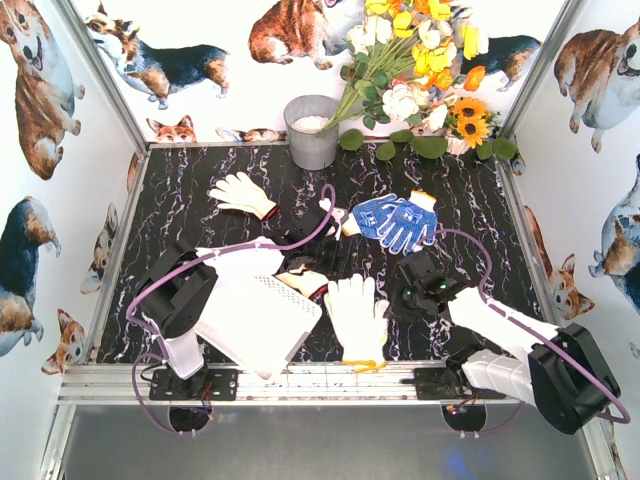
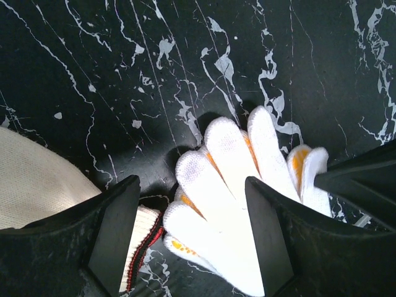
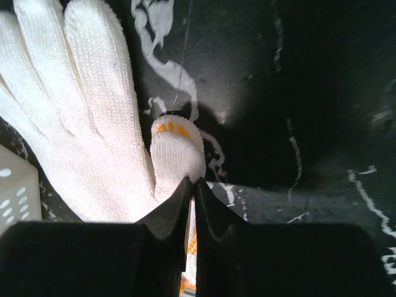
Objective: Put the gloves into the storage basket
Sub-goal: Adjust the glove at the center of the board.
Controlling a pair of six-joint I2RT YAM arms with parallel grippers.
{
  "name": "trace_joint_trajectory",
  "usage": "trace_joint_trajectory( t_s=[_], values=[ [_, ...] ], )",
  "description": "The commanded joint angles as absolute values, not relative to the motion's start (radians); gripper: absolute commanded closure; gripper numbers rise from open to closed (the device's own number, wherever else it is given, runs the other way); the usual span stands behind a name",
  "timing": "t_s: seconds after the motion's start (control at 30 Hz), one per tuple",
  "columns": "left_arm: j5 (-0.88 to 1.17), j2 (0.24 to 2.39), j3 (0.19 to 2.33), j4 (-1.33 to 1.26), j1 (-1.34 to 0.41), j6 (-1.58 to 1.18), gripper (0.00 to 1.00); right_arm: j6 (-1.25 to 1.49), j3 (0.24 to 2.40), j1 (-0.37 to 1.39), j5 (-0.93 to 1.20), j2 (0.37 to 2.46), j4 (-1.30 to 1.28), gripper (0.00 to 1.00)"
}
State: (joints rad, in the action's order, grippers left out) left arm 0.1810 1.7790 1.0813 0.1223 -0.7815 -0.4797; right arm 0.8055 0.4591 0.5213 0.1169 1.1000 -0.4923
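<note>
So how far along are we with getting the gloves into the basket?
Done: nothing yet; no glove shows in the basket. In hand: the right fingers are shut on the thumb of the front white glove; the left fingers stand open over the same glove. Left: that one, the white glove beside the basket, the blue pair and the far white glove.

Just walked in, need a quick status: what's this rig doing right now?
The right arm is handling a glove; the left arm is still. The right gripper is shut on the thumb edge of a white glove near the front of the table. The left gripper is open above the same glove, white with orange dots. A blue pair and a red-cuffed glove lie farther back.
</note>
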Motion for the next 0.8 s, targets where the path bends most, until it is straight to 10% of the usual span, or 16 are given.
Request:
trace_joint_trajectory(
  t_s=[0.0, 0.23, 0.5, 0.77],
  values=[
    [0.17, 1.793, 1.113, 0.087, -0.784, -0.5, 0.36, 0.745, 0.493, 0.47, -0.001, 1.062, -0.477, 0.96],
    [0.174, 1.802, 1.106, 0.064, -0.785, -0.525, 0.39, 0.64, 0.492, 0.331, 0.041, 1.055, -0.472, 0.94],
    [0.17, 1.825, 1.096, 0.06, -0.784, -0.54, 0.45, 0.613, 0.529, 0.313, 0.152, 0.987, -0.593, 0.63],
    [0.16, 1.866, 1.114, 0.073, -0.781, -0.548, 0.49, 0.686, 0.481, 0.314, 0.291, 0.889, -0.67, 0.65]
  ],
)
